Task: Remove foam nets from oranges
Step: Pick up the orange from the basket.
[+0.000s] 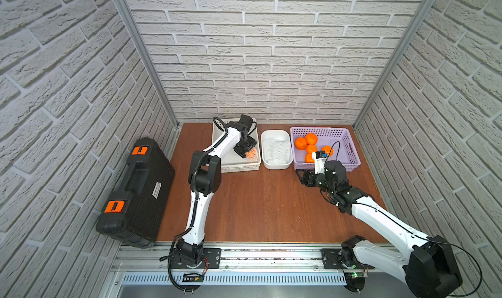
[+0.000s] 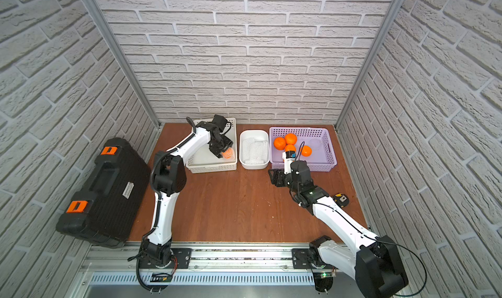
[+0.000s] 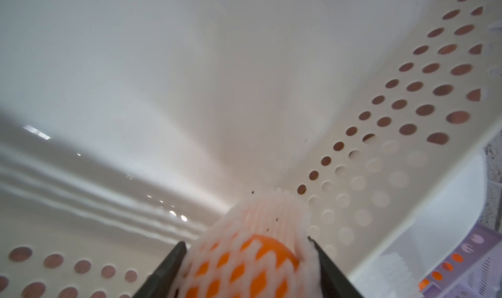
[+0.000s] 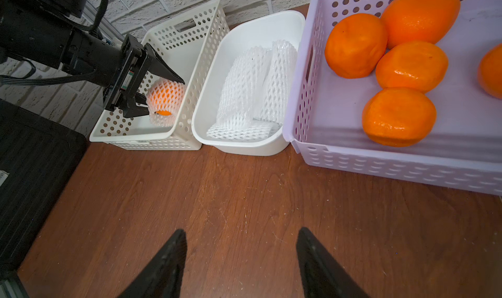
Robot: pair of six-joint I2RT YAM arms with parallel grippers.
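Your left claw (image 3: 247,245) pinches a netted orange (image 4: 164,98) inside the white perforated basket (image 4: 190,36). Your right claw (image 4: 240,245) is spread and empty above the worktop (image 4: 244,201), near the lilac basket (image 4: 380,171) holding five bare oranges (image 4: 355,45). Loose foam nets (image 4: 255,87) lie in the white tub (image 4: 244,30) between the baskets.

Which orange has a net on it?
The orange gripped by the left hand in the white basket: only it wears a net; the five oranges in the purple basket are bare.
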